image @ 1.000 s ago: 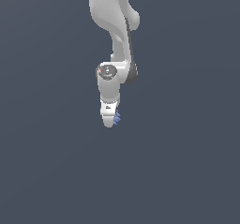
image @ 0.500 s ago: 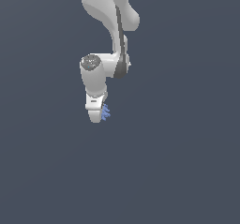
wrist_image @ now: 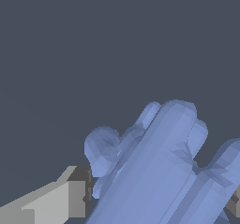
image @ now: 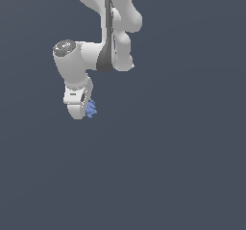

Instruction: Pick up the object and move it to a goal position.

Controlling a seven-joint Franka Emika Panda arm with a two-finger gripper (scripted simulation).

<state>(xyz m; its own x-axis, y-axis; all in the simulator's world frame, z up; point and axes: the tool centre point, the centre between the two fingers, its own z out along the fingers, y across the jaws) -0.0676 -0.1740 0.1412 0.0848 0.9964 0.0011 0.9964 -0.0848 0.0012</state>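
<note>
Tool (image: 85, 109) clamped on the object (image: 91, 109): light-blue pronged cluster sits between the fingers (wrist_image: 56, 199), prongs sticking out toward the exterior view's right. No readable labels or writing. Plain dark background, desk edges not discernible.

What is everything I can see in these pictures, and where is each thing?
spiky object: one, light blue, a small cluster of short prongs at the tip of the gripper, on the side toward the exterior view's right; it fills much of the wrist view.
background: one, plain dark grey-blue, all around; nothing else shows on it.
arm: one, white with dark joint seams, coming down from the top of the exterior view.
gripper: one, white, pointing down, shut on the spiky object.
</note>
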